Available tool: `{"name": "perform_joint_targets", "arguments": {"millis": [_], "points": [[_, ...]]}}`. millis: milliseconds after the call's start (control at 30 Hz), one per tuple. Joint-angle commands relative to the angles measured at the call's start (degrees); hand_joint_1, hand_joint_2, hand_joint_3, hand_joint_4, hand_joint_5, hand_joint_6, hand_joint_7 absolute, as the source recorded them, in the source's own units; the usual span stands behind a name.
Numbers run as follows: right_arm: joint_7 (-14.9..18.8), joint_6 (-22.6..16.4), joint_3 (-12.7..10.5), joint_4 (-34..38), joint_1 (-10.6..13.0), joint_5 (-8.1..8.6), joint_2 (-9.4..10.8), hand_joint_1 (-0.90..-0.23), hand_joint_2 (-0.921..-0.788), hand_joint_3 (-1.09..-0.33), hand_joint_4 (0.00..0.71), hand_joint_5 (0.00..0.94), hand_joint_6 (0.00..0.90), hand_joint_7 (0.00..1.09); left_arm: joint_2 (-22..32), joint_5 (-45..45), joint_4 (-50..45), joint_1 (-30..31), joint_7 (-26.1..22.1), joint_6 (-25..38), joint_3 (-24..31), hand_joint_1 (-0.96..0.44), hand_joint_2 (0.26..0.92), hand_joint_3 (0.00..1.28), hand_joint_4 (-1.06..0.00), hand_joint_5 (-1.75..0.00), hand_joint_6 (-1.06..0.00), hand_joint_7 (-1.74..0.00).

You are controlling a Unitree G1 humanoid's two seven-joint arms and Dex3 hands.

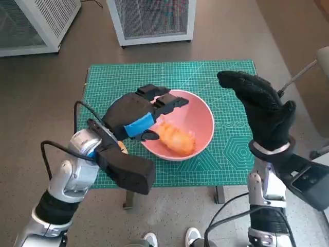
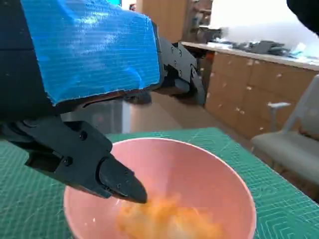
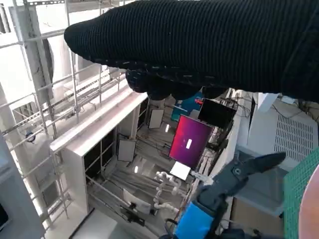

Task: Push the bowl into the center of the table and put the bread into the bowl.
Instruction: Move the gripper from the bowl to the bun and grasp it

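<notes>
A pink bowl (image 1: pixel 198 121) sits near the middle of the green cutting mat (image 1: pixel 226 77). An orange piece of bread (image 1: pixel 177 138) lies inside it. My left hand (image 1: pixel 139 116) hovers over the bowl's left rim with its fingers spread and nothing in them. In the left wrist view the bowl (image 2: pixel 199 169) and the blurred bread (image 2: pixel 169 221) lie under the black fingers (image 2: pixel 109 177) of the left hand (image 2: pixel 89 99). My gloved right hand (image 1: pixel 259 100) is raised at the bowl's right side, off the mat, holding nothing. The right wrist view shows the glove (image 3: pixel 199 45), the room and the edge of the mat and bowl.
White mesh-sided cabinets (image 1: pixel 151 20) stand on the floor behind the table, another (image 1: pixel 36 23) at the far left. A chair (image 1: pixel 321 92) is at the right edge. Feet of a person (image 1: pixel 169 239) show below the table's front edge.
</notes>
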Motion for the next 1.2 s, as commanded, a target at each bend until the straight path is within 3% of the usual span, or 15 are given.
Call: {"name": "perform_joint_targets", "arguments": {"millis": [33, 333, 800, 1200], "points": [[-0.7, 0.3, 0.1, 0.0, 1.4, -0.65, 0.2, -0.435, -0.921, -0.472, 0.423, 0.007, 0.036, 0.68, 0.4, -1.2, -3.6, 1.1, -1.9, 1.9, 1.9, -0.48, 0.84, 0.02, -0.06, 0.0, -0.16, -0.11], [-0.9, 0.9, 0.5, -0.6, 1.6, -0.7, 0.4, -0.435, -0.921, -0.473, 0.428, 0.009, 0.035, 0.68, 2.1, -2.5, -10.1, 3.2, -5.7, 5.0, 5.4, -0.48, 0.839, 0.01, -0.05, 0.0, -0.16, -0.1], [-0.9, 1.4, 1.3, -1.1, 1.7, -0.54, 0.7, -0.435, -0.921, -0.478, 0.427, 0.007, 0.029, 0.69, 8.5, -3.2, -26.0, 9.1, -15.0, 17.3, 15.4, -0.43, 0.804, 0.0, -0.08, -0.01, -0.23, -0.1], [-0.6, 2.3, 1.5, -0.9, 1.2, -0.26, 0.7, -0.434, -0.921, -0.482, 0.426, 0.006, 0.019, 0.7, 12.8, -3.4, -29.9, 16.8, -17.4, 21.1, 20.4, -0.37, 0.756, 0.0, -0.14, -0.02, -0.27, -0.09]]}}
